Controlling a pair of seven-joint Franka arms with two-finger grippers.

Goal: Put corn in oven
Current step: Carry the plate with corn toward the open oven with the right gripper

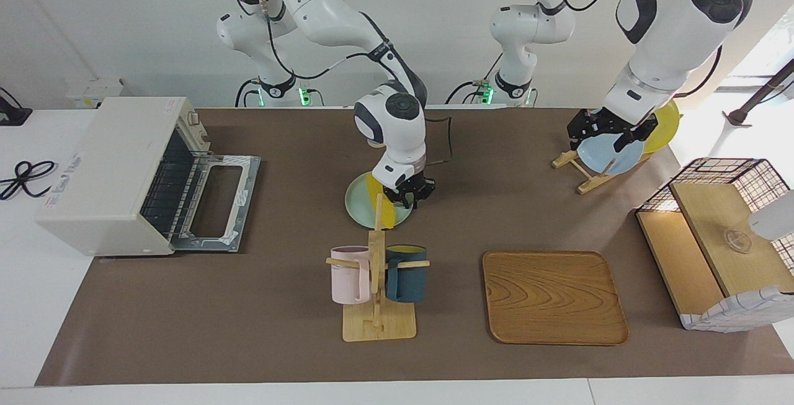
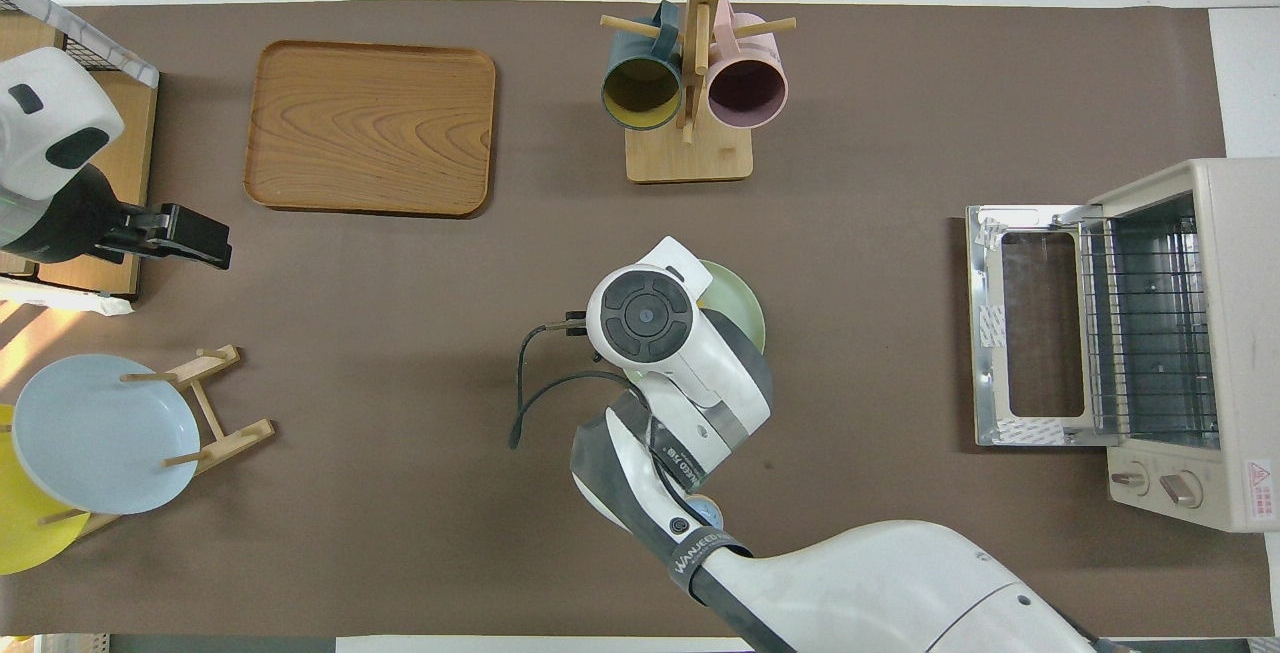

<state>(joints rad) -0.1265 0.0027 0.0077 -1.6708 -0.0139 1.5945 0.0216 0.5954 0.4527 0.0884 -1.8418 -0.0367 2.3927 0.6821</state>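
The yellow corn [image 1: 379, 203] lies on a pale green plate [image 1: 355, 201] mid-table. My right gripper [image 1: 406, 201] is low over that plate, right at the corn; I cannot tell whether it touches it. In the overhead view the right wrist hides the corn, and only the plate's rim [image 2: 748, 305] shows. The off-white oven [image 1: 118, 169] stands at the right arm's end of the table, its door [image 1: 217, 200] dropped open and its rack bare; it also shows in the overhead view [image 2: 1190, 333]. My left gripper [image 1: 605, 137] [image 2: 190, 233] is open and empty, up in the air beside the basket shelf.
A mug rack [image 1: 377, 287] with a pink and a dark blue mug stands just farther from the robots than the green plate. A wooden tray [image 1: 554, 296] lies beside it. A plate rack with a blue plate [image 1: 611, 155] and a yellow plate [image 1: 667, 123], and a basket shelf [image 1: 713, 237], stand at the left arm's end.
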